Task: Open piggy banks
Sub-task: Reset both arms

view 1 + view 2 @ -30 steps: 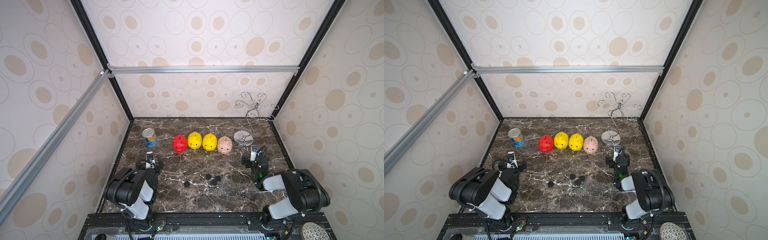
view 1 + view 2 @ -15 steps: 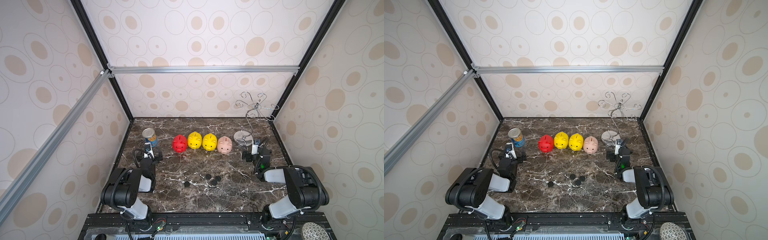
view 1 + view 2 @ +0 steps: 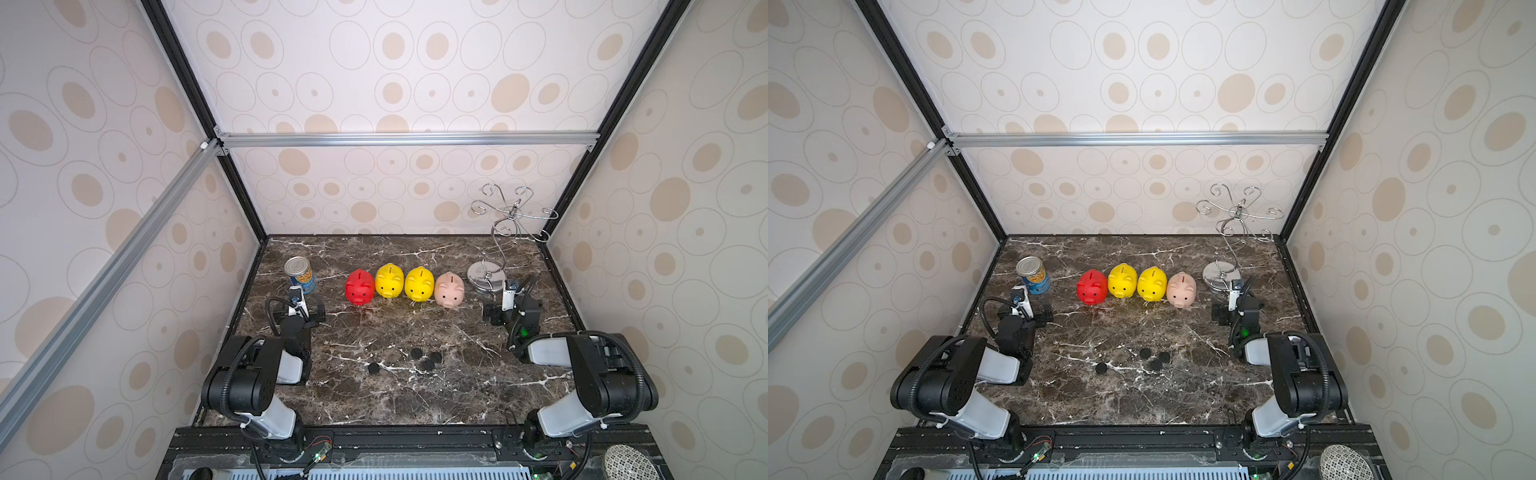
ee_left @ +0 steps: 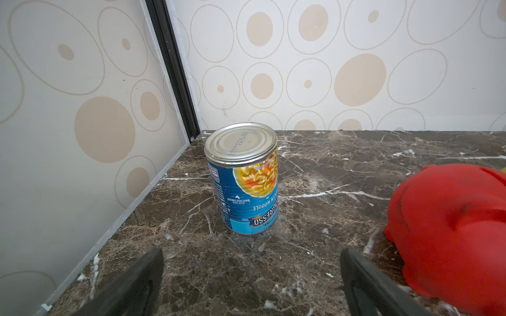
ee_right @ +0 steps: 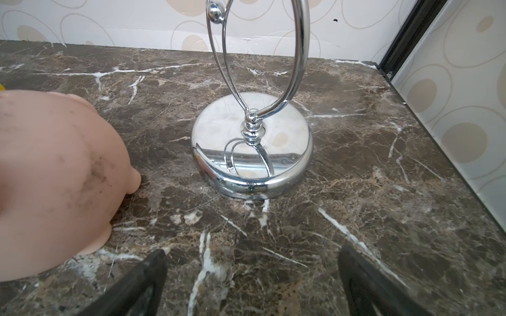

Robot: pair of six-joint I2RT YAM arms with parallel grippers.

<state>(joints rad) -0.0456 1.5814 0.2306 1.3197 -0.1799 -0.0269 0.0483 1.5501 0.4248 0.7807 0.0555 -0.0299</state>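
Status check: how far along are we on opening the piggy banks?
Looks done: four black plugs lie loose in front of the piggy banks, one per pig, though their undersides are hidden. In hand: nothing; left gripper and right gripper are open and empty. Remaining: probably only confirming.

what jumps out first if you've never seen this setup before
A bright row of four stands toward the back of the dark marble table: red piggy bank, yellow piggy bank beside it, second yellow piggy bank, pale pink piggy bank. A blue-labelled tin can flanks the red end, a chrome wire stand the pink end. Four black plugs lie nearer the arms.
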